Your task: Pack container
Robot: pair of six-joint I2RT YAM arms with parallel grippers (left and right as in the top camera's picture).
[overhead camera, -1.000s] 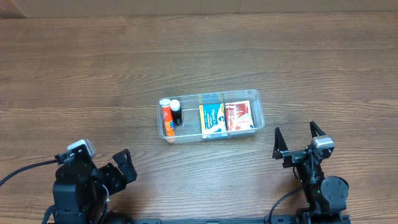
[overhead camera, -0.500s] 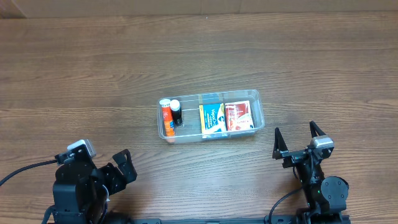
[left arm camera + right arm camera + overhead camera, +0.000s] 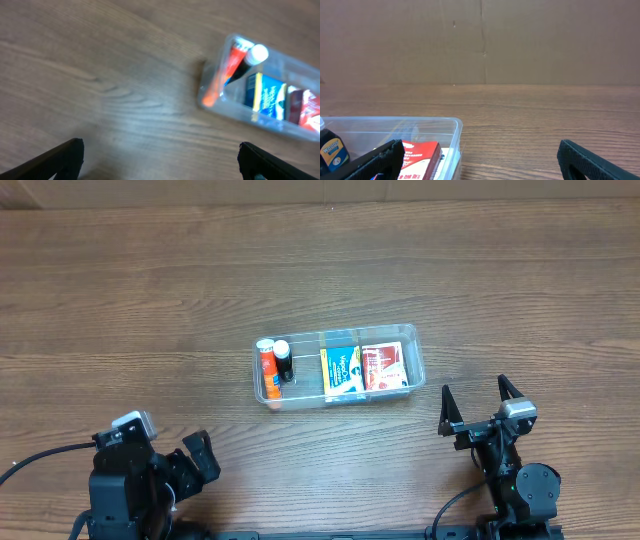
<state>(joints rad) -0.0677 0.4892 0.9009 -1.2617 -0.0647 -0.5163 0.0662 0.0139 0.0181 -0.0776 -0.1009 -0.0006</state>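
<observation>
Nearest, the left end effector (image 3: 204,455) had drawn back toward its base since half a second earlier. Its fingers were wide and empty, like those of the right end effector (image 3: 474,406), so packing looked finished. Farther out, at the middle of the bench (image 3: 120,300), the one container (image 3: 419,362) held two bottles, the orange bottle (image 3: 266,366) and the black bottle (image 3: 284,361), and two boxes, the blue box (image 3: 341,370) and the red box (image 3: 384,367).

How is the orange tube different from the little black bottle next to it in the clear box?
The orange plastic tube is bright; the small black bottle with a white cap is dark. The tube looks longer, the bottle shorter. The tube lies by the end wall, the bottle just inside it. Both rest together in the clear plastic rectangular container.
</observation>
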